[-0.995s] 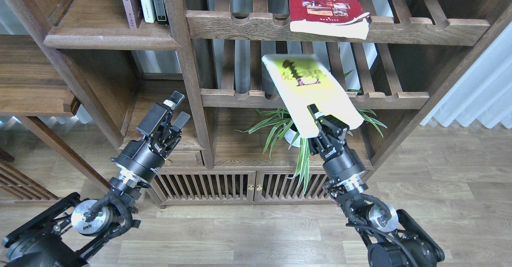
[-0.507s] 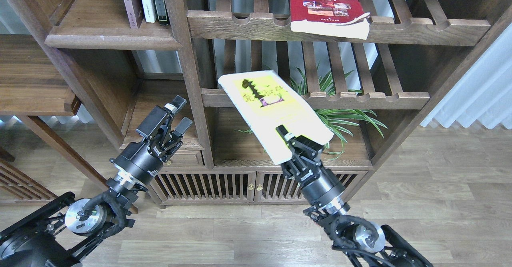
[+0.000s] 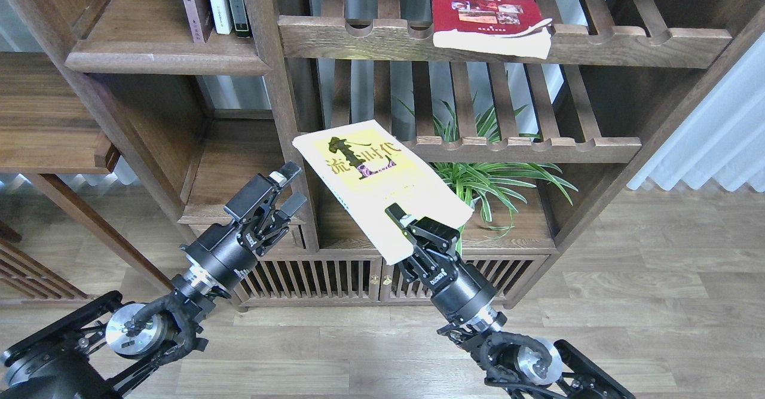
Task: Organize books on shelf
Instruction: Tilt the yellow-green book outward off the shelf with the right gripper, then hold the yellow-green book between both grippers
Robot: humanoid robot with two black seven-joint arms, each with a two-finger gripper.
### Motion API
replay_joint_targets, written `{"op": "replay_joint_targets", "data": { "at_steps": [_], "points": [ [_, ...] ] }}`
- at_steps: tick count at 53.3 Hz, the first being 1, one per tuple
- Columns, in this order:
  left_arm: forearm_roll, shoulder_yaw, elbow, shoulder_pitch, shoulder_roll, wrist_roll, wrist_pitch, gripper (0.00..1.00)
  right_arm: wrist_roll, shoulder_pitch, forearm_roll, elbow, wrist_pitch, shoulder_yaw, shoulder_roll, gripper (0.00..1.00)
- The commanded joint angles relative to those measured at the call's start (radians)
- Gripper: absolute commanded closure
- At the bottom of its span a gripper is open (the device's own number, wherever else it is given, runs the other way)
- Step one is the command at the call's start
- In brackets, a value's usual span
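Note:
My right gripper (image 3: 401, 224) is shut on the near edge of the yellow-green and white book (image 3: 373, 175), holding it tilted in the air in front of the bookcase's centre post. A red book (image 3: 481, 6) lies flat on the upper slatted rack, overhanging its front rail. The solid dark-brown shelf (image 3: 156, 58) sits at upper left. My left gripper (image 3: 290, 185) is open and empty, just left of the held book. A maroon book shows on that upper-left shelf.
Thin white and dark-spined books (image 3: 218, 2) stand upright at the shelf's right end. A potted green plant (image 3: 484, 172) sits in the lower right bay behind the held book. Slatted racks (image 3: 526, 148) fill the right side. Slatted cabinet doors (image 3: 334, 276) run along the bottom.
My right arm has carried the yellow-green book left and downward, away from the lower slatted rack. My left gripper has shifted right toward it and stays open.

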Motion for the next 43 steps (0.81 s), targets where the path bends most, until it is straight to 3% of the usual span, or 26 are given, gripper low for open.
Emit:
{"op": "replay_joint_targets", "data": {
  "at_steps": [1,31,43],
  "points": [
    [0.004,0.001,0.002,-0.002,0.003,0.001,0.0,0.06,0.002,0.0,-0.038,-0.002,0.0,-0.026,0.002,0.95],
    [0.013,0.007,0.002,0.004,-0.005,-0.001,0.0,0.09,0.008,0.016,-0.057,-0.004,0.0,-0.045,0.015,0.94],
    [0.012,-0.001,0.002,0.006,-0.014,-0.012,0.0,0.16,0.008,0.016,-0.058,-0.004,0.0,-0.046,0.016,0.94]
  ]
}}
